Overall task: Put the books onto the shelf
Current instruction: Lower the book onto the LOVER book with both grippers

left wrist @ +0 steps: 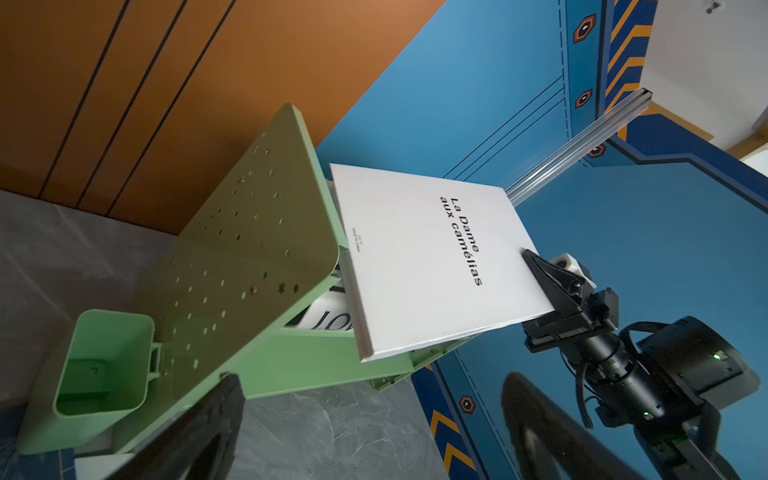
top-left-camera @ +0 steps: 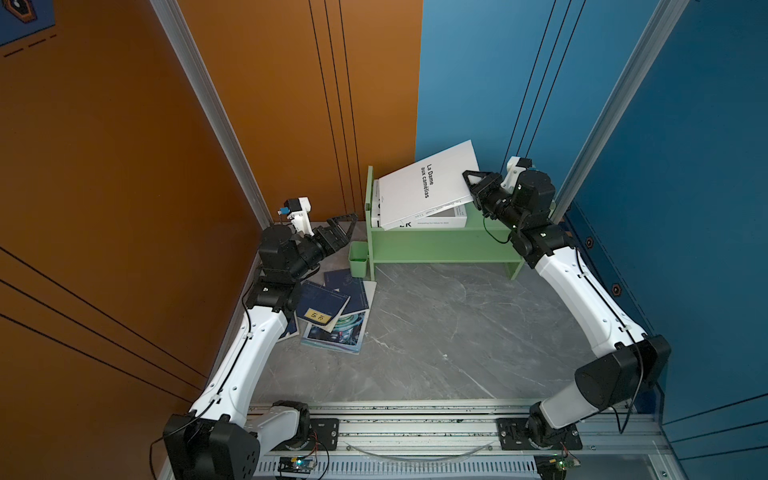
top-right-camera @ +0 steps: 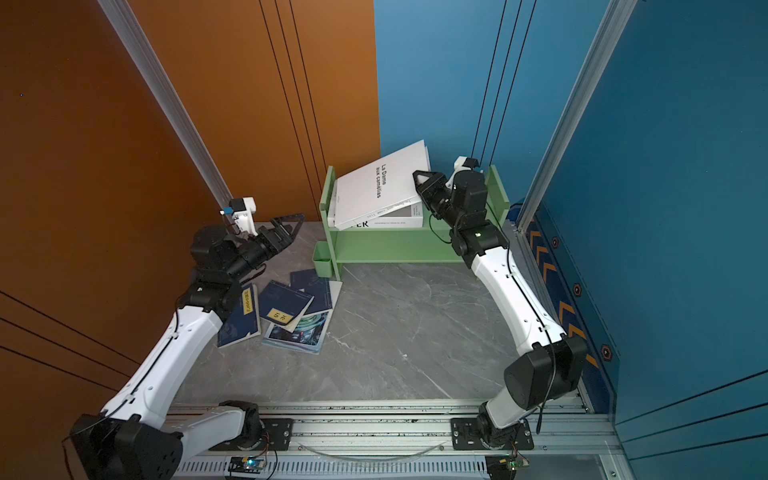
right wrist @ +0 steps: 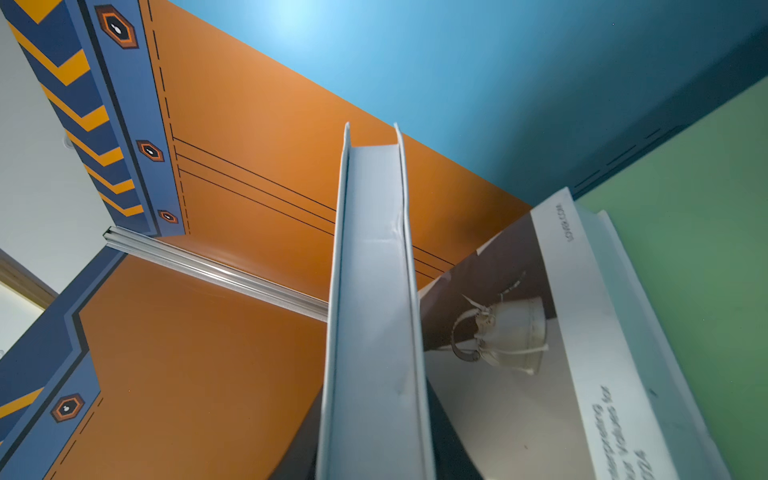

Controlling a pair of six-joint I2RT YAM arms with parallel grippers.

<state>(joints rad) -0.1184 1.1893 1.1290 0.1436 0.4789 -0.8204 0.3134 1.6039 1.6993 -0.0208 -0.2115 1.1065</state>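
- At the far left, the left gripper (top-left-camera: 349,228) hovers empty, jaws wide apart, near the shelf's (top-left-camera: 436,245) left panel.
- Beneath it, navy books (top-left-camera: 324,297) and the teal magazine (top-left-camera: 338,332) lie overlapping on the table (top-left-camera: 436,332).
- On the shelf's upper tier, the flat white book (top-left-camera: 451,218) supports the tilted white book (top-left-camera: 424,187).
- At the right, the right gripper (top-left-camera: 471,187) clamps the tilted white book's raised edge.

White book (top-left-camera: 409,199): "La Dame aux camélias"
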